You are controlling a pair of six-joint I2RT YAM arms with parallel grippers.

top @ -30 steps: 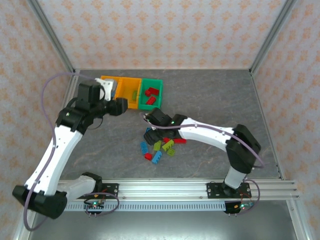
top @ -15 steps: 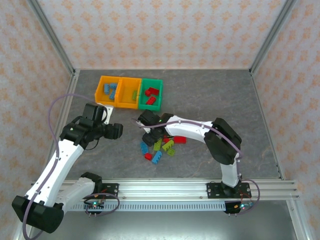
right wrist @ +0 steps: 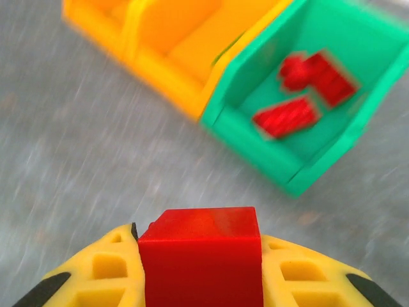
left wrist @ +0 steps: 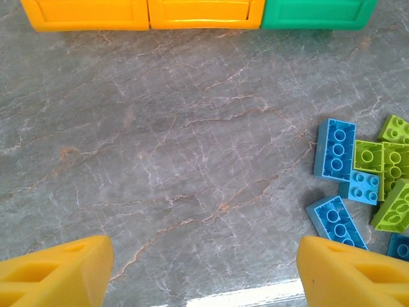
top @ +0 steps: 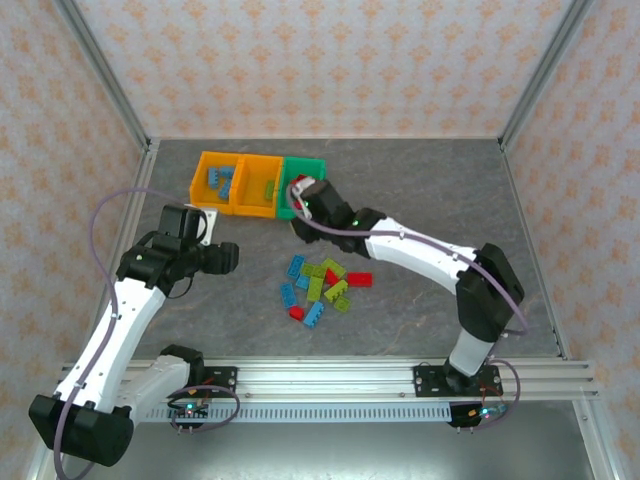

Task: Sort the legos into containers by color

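The right gripper [right wrist: 201, 284], clamped on a red brick [right wrist: 201, 252], has swung from the loose legos [top: 322, 283] up to the green bin [right wrist: 268, 160], which already holds three reds, so a drop looks imminent. The left gripper [left wrist: 204, 268], spread wide and empty, has drawn back from the containers [top: 250, 208] and hangs over the grey marbled table [left wrist: 192, 160], which is enclosed by patterned walls [top: 300, 70].
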